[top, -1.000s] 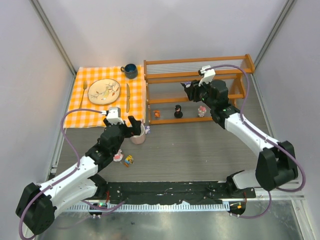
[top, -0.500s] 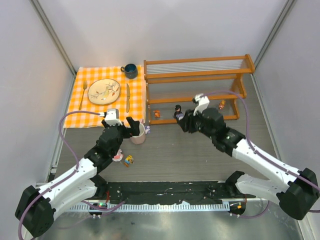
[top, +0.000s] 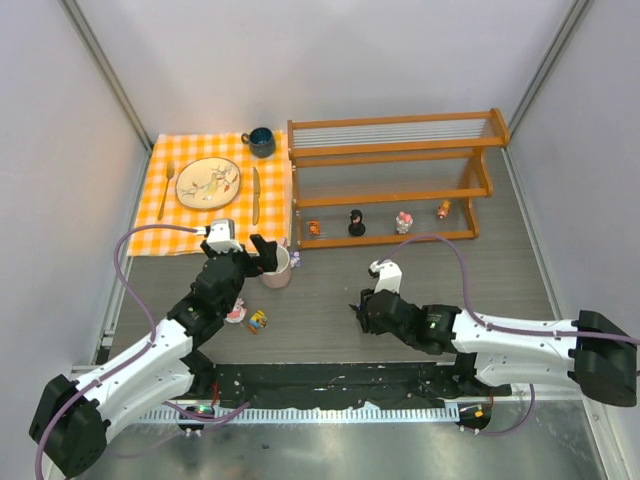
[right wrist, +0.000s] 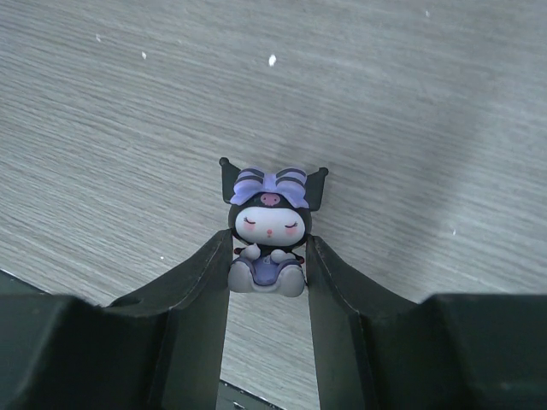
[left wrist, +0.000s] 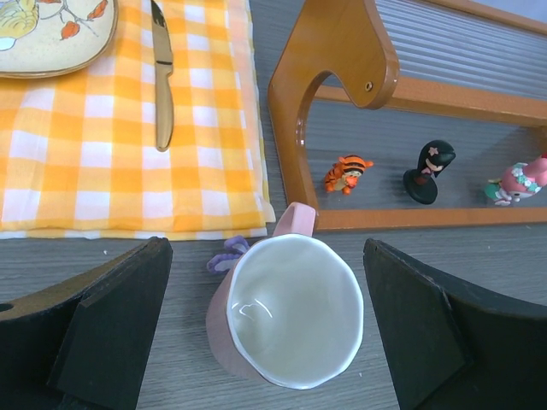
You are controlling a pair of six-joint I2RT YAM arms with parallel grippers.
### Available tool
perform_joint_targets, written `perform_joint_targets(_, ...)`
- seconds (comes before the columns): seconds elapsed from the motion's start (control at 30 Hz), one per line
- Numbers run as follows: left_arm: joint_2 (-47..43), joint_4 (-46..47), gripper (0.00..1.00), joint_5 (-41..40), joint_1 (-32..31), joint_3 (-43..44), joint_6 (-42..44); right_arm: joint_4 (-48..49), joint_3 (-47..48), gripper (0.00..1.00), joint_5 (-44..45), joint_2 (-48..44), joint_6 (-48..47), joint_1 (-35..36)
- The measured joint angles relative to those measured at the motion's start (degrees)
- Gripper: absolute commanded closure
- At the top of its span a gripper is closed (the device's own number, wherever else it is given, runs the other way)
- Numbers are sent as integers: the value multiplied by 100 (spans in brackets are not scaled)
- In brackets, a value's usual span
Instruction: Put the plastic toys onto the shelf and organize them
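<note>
From above: a wooden slatted shelf (top: 395, 130) at twelve o'clock carries four figurines (top: 356, 222) on its low rail. Left wrist: the left end effector (left wrist: 265, 252) gapes wide either side of a glossy pink mug (left wrist: 295, 316). Right wrist: the right end effector (right wrist: 267, 252) pinches a smooth black-purple figurine (right wrist: 267, 224) over the grainy grey table (right wrist: 427, 128).

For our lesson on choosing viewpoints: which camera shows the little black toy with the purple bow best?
The right wrist view: the toy sits centre frame, face and bow clear, pinched in the right claw. The top view shows only that claw, the toy too small to tell. The left wrist view misses it.
</note>
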Motion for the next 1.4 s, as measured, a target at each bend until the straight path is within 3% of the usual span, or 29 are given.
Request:
perform_joint_targets(0.2,2,28,0,-46,0,-22,20,-332,11,59,175,356,542,323)
perform_joint_targets(0.23,2,28,0,-48,0,-22,22,-369,9,35,175,374,632,358)
perform_joint_targets(0.27,2,26,0,-48,0,-22,28,-402,0,17,175,378,706,393)
perform_joint_targets(0.33,2,28,0,-61,0,-22,37,-446,-11,4,155,374,868,474)
perform_joint_targets(0.63,2,26,0,-70,0,-22,94,-1263,400,0,98,127,962,568)
perform_joint_targets(0.83,2,26,0,-70,0,-22,96,-1749,1635,0,-726,949,278,162)
perform_joint_targets(1.0,2,26,0,-85,0,-22,98,-2052,2048,0,-1290,1541,-278,-295)
perform_joint_targets(1.4,2,26,0,-85,0,-22,101,-2822,2092,15,-1779,1639,-839,-710)
